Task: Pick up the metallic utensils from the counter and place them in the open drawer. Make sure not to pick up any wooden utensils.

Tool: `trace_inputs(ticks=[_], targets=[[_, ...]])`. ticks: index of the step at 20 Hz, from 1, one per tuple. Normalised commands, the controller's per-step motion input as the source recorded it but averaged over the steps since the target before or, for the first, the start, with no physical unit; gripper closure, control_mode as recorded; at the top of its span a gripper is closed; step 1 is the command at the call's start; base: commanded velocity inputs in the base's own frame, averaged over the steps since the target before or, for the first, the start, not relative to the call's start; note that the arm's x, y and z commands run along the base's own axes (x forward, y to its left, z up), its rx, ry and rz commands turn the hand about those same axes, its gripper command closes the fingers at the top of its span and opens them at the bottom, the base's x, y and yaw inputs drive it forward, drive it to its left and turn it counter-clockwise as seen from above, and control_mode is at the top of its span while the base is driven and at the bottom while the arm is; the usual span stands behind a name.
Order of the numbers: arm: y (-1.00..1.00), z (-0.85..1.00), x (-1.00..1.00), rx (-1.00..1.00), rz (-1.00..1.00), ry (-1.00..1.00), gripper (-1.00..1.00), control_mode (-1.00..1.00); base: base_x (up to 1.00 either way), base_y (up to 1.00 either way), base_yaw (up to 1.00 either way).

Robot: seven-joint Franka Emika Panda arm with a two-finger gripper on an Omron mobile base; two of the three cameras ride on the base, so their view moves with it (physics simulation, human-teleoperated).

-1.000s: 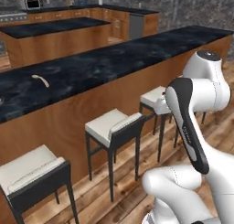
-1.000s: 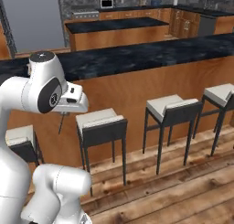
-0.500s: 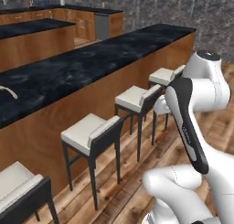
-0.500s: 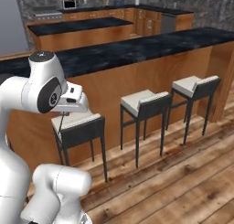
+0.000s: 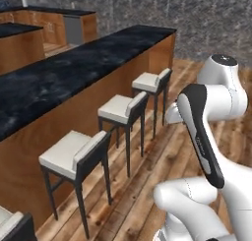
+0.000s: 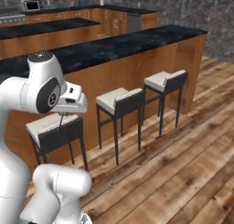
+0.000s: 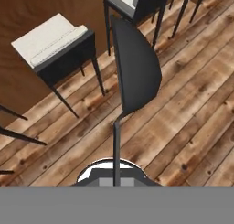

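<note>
My gripper (image 6: pixel 61 114) is fully closed on the slim grey metal spoon (image 7: pixel 132 72) — handle clamped at the fingertips, bowl pointing away along the hand's axis. The spoon hangs over wooden floor beside a stool (image 7: pixel 55 42), off the counter (image 6: pixel 119 47). The open drawer is not visible, so I cannot yet judge its direction from my hand.

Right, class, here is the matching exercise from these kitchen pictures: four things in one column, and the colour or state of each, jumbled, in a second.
Things:
1. counter
2. stool seat
3. floor
4. metal spoon

Descriptions:
A. held in the shut end effector
B. black marble
C. off-white cushion
D. brown wooden planks

Pairs: 1-B, 2-C, 3-D, 4-A.
</note>
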Motion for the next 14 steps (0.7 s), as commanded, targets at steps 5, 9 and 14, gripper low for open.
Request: trace_inputs(ticks=[5,9,14], targets=[[0.0,0.0,0.0,0.0,0.0,0.0,1.0,1.0,0.68,-0.51,-0.42],[0.0,0.0,0.0,0.0,0.0,0.0,1.0,1.0,0.89,-0.38,-0.45],[0.0,0.0,0.0,0.0,0.0,0.0,1.0,1.0,0.95,-0.54,-0.41]])
